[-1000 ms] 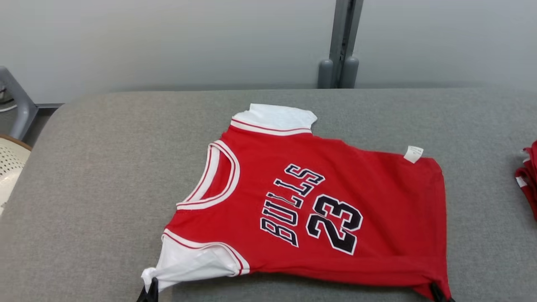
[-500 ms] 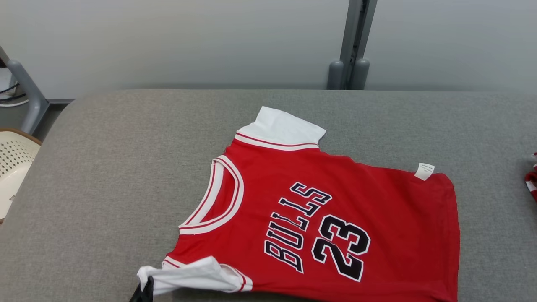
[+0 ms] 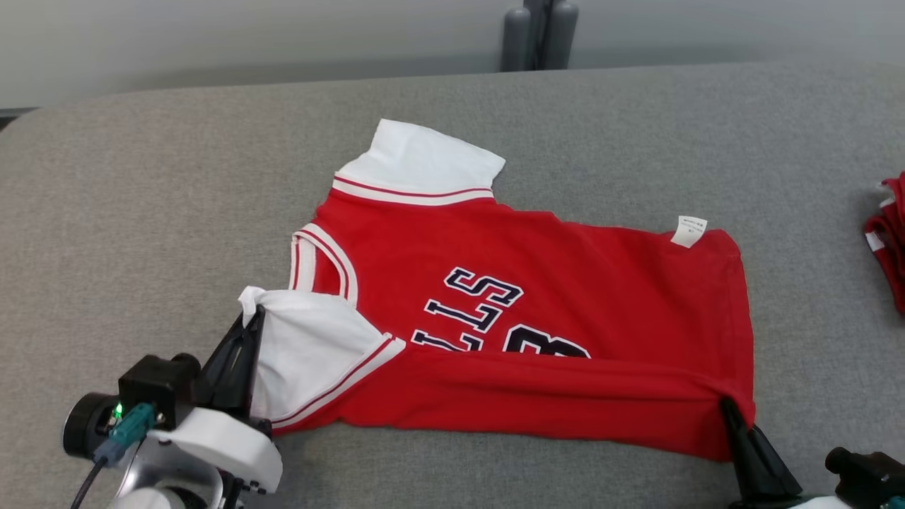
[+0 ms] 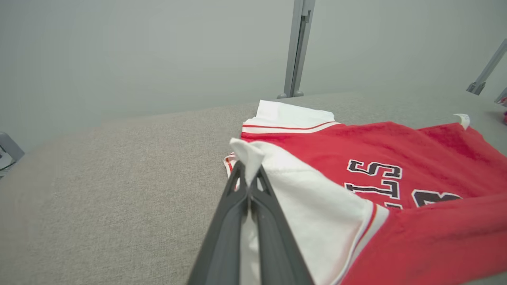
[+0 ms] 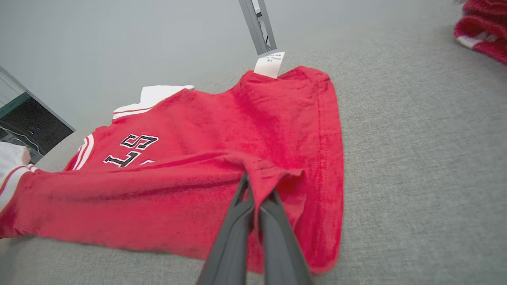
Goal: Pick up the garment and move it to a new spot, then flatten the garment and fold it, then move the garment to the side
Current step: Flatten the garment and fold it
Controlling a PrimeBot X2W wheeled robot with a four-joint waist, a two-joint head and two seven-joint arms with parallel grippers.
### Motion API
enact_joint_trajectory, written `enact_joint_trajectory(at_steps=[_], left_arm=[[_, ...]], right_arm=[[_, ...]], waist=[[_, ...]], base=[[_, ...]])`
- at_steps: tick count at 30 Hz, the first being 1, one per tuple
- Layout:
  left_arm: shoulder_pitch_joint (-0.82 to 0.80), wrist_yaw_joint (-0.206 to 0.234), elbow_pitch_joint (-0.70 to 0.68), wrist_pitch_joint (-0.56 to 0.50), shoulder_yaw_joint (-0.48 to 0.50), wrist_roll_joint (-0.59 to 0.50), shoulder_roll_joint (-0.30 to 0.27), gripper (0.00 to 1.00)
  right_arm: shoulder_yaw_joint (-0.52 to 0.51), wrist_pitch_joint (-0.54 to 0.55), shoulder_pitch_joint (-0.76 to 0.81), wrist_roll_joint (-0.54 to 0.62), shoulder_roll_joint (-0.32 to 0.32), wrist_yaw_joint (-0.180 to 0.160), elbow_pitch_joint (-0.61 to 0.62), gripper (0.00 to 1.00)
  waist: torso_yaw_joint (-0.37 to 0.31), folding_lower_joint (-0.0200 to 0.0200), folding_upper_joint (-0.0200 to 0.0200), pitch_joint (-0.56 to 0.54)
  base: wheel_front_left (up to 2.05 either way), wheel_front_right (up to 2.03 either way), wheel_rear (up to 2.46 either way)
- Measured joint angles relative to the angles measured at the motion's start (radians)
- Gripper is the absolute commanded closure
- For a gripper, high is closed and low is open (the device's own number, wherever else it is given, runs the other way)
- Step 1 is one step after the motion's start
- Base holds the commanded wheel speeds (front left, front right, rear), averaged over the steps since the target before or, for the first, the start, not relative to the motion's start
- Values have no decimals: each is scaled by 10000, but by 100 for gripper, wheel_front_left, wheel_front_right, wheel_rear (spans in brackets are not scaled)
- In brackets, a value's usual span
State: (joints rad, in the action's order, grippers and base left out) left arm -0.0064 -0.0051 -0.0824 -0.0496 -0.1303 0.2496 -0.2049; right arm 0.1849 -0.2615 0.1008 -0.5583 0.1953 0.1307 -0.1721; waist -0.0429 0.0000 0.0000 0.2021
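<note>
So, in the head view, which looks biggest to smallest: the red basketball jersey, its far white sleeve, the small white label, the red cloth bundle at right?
1. red basketball jersey
2. far white sleeve
3. red cloth bundle, cut off by the frame, so unsure
4. small white label

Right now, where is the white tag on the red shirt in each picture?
Head view: the white tag sticks out at the far corner of the red shirt, right of middle.
Left wrist view: the white tag is near the right edge, above middle.
Right wrist view: the white tag is at top middle.
Shared landmark: the grey post at the back; the tag is right of it, just below it in the right wrist view.
</note>
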Motion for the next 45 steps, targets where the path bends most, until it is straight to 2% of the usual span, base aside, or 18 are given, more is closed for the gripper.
enact_joint_trajectory(at_steps=[7,9,10,11,12,15,18,21,25,28,34,45], left_arm=[[-1347,-408,1894,359,-157,242,65,100],[-1576,-481,2447,433,-209,288,107,41],[-1663,-516,2654,558,-219,291,125,0],[-1757,-529,2846,648,-219,334,165,0],[-1844,-554,3022,759,-217,387,221,0],[-1910,-447,3359,1342,-132,391,286,0],[-1813,-151,3423,2115,79,339,355,0],[-1419,234,3191,2686,259,291,554,0],[-988,539,2569,3026,491,222,757,0],[-605,625,2243,3085,518,244,999,0],[183,771,1923,3110,441,-188,1053,0],[1002,721,2257,3112,291,-376,959,0]], right_arm=[[111,-2,-498,-142,-176,0,-619,100],[121,-2,-535,-144,-207,0,-757,97],[100,-2,-561,-146,-238,0,-805,69],[73,-2,-596,-142,-272,0,-849,51],[44,-2,-617,-125,-295,0,-897,0],[-121,-2,-612,115,-389,0,-802,0],[-575,-2,-590,713,-483,0,-249,0],[-1198,-2,-540,1465,-614,0,397,0],[-1944,-2,-516,2447,-796,0,1058,0],[-2125,-2,-518,3014,-922,0,1340,0],[-2165,-2,-171,3588,-1026,0,1473,0],[-1835,65,333,3737,-1076,0,1463,0]], waist=[[-462,0,0,705],[-535,0,0,855],[-564,0,0,912],[-586,0,0,959],[-605,0,0,992],[-635,0,0,977],[-686,0,0,824],[-743,0,0,597],[-746,0,0,228],[-677,0,0,-96],[-500,0,0,-902],[-258,0,0,-1742]], base=[[0,0,0],[0,0,0],[0,0,0],[0,0,0],[0,0,0],[0,0,0],[0,0,0],[0,0,0],[0,0,0],[0,0,0],[0,0,0],[0,0,0]])
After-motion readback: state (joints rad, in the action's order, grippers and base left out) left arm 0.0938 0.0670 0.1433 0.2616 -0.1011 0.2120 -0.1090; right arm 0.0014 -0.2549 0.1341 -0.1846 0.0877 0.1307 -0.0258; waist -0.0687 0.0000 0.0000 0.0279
